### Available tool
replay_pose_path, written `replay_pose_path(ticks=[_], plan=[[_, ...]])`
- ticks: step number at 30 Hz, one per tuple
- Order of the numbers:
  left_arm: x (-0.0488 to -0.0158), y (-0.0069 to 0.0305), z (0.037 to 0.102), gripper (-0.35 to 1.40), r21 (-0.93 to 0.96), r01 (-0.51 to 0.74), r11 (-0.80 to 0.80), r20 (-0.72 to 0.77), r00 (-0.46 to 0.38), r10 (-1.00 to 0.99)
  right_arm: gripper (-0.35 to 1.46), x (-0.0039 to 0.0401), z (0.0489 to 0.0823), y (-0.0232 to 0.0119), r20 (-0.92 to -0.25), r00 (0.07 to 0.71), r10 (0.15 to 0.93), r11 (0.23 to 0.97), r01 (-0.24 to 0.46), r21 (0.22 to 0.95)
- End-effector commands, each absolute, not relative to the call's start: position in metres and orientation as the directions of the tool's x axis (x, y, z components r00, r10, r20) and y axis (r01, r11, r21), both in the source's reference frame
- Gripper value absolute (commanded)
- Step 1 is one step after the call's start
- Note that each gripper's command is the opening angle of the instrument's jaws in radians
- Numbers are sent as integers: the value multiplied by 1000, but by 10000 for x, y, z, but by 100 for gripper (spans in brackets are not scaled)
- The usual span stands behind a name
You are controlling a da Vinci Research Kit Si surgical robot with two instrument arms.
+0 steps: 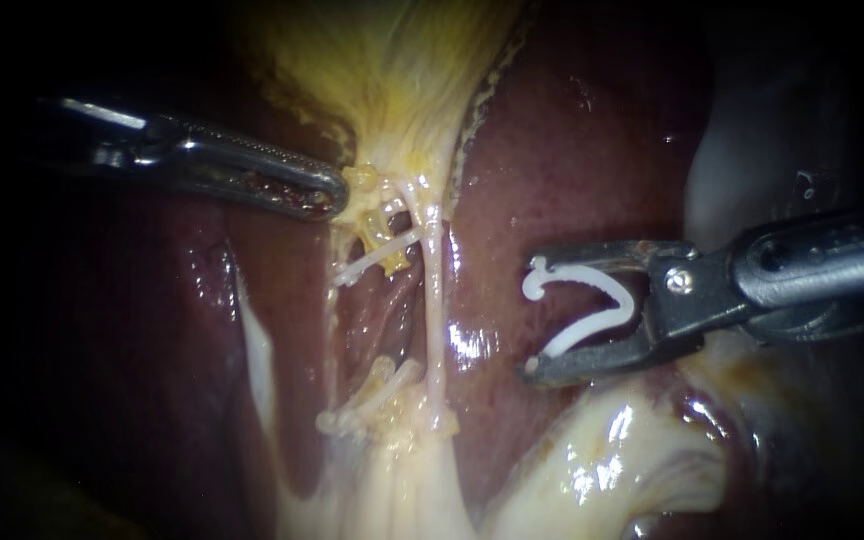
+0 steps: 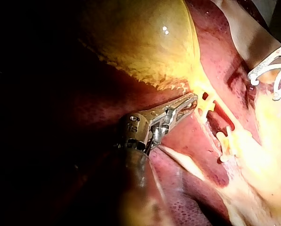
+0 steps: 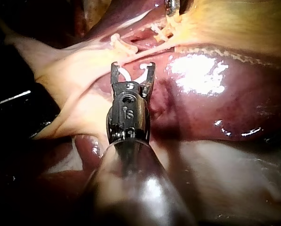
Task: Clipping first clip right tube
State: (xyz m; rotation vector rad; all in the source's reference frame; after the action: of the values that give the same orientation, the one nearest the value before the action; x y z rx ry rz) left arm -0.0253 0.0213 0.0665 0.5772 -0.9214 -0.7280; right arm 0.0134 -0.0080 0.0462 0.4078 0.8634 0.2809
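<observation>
right tube (image 1: 435, 310) is running lengthwise down from the gallbladder (image 1: 392, 80), lying just ahead of the right instrument (image 1: 535, 316) and crossing its line; its jaws are gaping wide, carrying one open clip (image 1: 592, 305); two tubes are showing, the left tube (image 1: 377, 385) wearing at least two clips; the left instrument (image 1: 327, 195) is resting by their upper end

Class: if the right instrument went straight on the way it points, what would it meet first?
Most likely the pale right tube, which runs across the path of the right instrument and its clip. Depth is unclear, so the liver beneath might touch first.
</observation>
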Motion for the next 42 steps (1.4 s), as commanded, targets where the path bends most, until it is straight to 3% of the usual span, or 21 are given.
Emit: replay_pose_path(ticks=[1, 10, 23, 36, 42], plan=[[-253, 213, 664, -35, 716, 308, 627, 499, 403, -767, 49, 133, 462, -80, -676, 621, 398, 887, -73, 456], [-242, 220, 650, -35, 723, 301, 622, 493, 407, -769, 50, 133, 462, -80, -677, 623, 392, 889, -68, 452], [-201, 254, 592, -35, 714, 336, 614, 524, 326, -787, 50, 132, 462, -80, -677, 623, 392, 889, -68, 452], [-201, 249, 589, -35, 706, 350, 616, 526, 322, -787, 50, 143, 468, -78, -679, 619, 394, 878, -36, 477], [-202, 248, 589, -35, 706, 350, 615, 526, 322, -787, 49, 153, 480, -81, -656, 580, 483, 828, -58, 558]])
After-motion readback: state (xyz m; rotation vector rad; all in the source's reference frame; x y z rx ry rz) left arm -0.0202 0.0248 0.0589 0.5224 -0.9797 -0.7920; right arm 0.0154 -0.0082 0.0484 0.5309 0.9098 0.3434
